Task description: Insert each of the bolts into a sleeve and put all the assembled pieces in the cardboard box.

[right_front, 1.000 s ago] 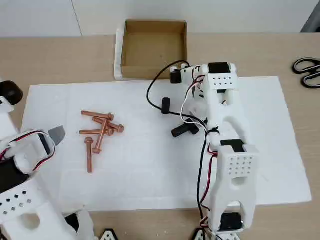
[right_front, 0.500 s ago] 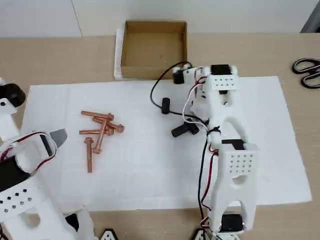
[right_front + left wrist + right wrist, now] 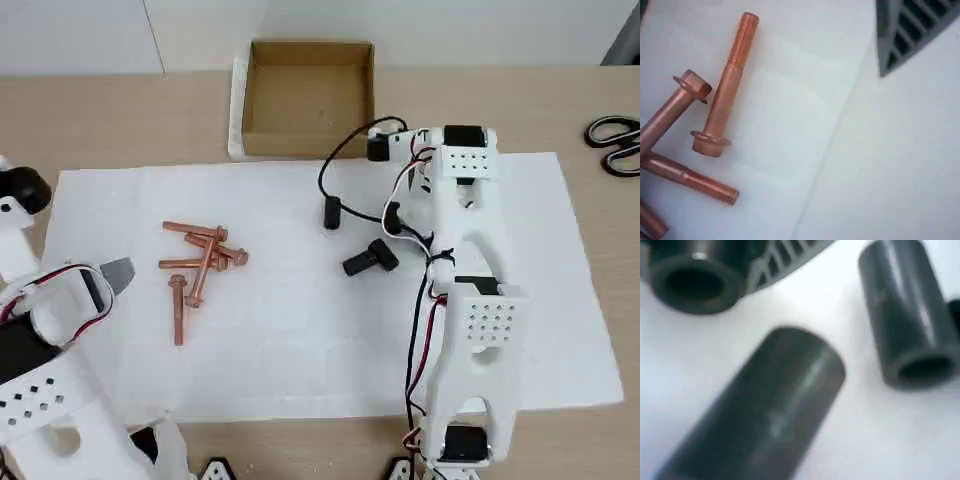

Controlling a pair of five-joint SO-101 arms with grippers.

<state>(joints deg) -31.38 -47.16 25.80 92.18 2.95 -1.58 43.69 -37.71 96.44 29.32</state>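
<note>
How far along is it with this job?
Barely begun. Done: nothing; the brown cardboard box holds nothing, and the copper-coloured metal bolts lie loose on the white sheet. In hand: the right arm is over the black plastic sleeves, the left arm beside the bolts. Left: every insertion, then boxing them all.

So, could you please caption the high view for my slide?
Copper bolts and black sleeves lie apart on the white sheet, unassembled.

Five copper flanged bolts lie on a white sheet (image 3: 875, 170). One whole copper bolt (image 3: 726, 87) lies with its head near a second bolt's shaft (image 3: 690, 178). A third bolt's head (image 3: 691, 85) sits just beside the whole one. A fourth bolt (image 3: 649, 223) is cut off at the edge. A grey ribbed plastic part (image 3: 910, 30) fills one corner, well apart from the bolts.
</note>
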